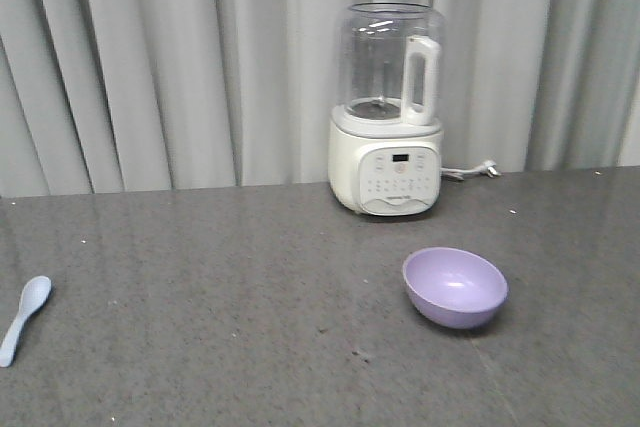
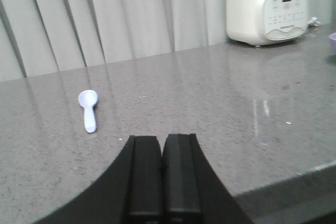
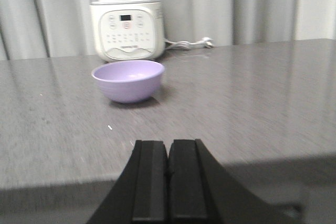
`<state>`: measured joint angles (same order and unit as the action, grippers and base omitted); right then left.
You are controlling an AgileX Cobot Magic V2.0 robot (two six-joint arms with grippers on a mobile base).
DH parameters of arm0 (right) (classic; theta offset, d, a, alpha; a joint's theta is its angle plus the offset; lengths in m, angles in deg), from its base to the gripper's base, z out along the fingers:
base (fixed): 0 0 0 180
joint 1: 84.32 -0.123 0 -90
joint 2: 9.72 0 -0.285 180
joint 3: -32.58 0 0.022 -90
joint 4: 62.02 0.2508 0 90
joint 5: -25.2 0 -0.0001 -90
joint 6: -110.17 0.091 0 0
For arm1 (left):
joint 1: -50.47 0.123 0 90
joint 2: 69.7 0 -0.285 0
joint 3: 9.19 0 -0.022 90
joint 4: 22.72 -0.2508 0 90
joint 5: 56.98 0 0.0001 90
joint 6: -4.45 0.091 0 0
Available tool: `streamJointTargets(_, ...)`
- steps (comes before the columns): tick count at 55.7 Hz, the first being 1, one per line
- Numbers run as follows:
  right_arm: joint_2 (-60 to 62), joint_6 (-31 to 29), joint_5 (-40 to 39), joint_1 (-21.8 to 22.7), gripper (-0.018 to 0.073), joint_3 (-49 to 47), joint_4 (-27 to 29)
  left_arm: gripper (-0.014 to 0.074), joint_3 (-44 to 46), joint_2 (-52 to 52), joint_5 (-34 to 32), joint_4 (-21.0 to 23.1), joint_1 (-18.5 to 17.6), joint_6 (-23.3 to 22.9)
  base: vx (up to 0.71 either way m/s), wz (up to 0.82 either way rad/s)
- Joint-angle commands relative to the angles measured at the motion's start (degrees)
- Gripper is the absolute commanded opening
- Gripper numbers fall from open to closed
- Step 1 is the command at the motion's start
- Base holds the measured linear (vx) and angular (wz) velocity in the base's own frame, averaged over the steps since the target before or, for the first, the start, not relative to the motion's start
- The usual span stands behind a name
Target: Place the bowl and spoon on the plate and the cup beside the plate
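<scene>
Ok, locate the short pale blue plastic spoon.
In the front view the spoon lies at the grey table's far left edge, well apart from the lavender plastic bowl on the right.

The left gripper (image 2: pixel 161 139) fills the bottom middle, its two black fingers pressed together with nothing between; the spoon (image 2: pixel 88 109) lies on the grey table (image 2: pixel 210 103) to the left, scoop facing away; a white appliance (image 2: pixel 266 17) stands far right, before the curtain (image 2: pixel 121 14).

Left pincer (image 2: pixel 161 139), right pincer (image 3: pixel 168 143) — matte black, grooved slabs.
</scene>
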<state>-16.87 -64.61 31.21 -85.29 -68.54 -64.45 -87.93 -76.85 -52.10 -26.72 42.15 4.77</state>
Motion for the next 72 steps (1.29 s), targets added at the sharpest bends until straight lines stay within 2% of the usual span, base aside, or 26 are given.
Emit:
streamJointTargets(1, 0.3, -0.3, -5.0, 0.2, -0.0008, 0.3, -0.2, -0.0003, 1.5, 0.9, -4.4, 0.5, 0.0, -0.3, 0.47, 0.43)
streamJointTargets(29, 0.3, -0.3, -5.1, 0.2, -0.0008, 0.3, -0.2, -0.0003, 1.5, 0.9, -4.4, 0.5, 0.0, -0.3, 0.32, 0.24)
streamJointTargets(69, 0.3, -0.3, -6.4, 0.2, -0.0008, 0.2, -0.1, -0.0003, 1.5, 0.9, -4.5, 0.5, 0.0, -0.3, 0.03, 0.01)
streamJointTargets(72, 0.3, -0.3, -10.8, 0.2, -0.0008, -0.1, -0.1, -0.0003, 2.0, 0.9, -9.4, 0.6, 0.0, -0.8, 0.0, 0.0)
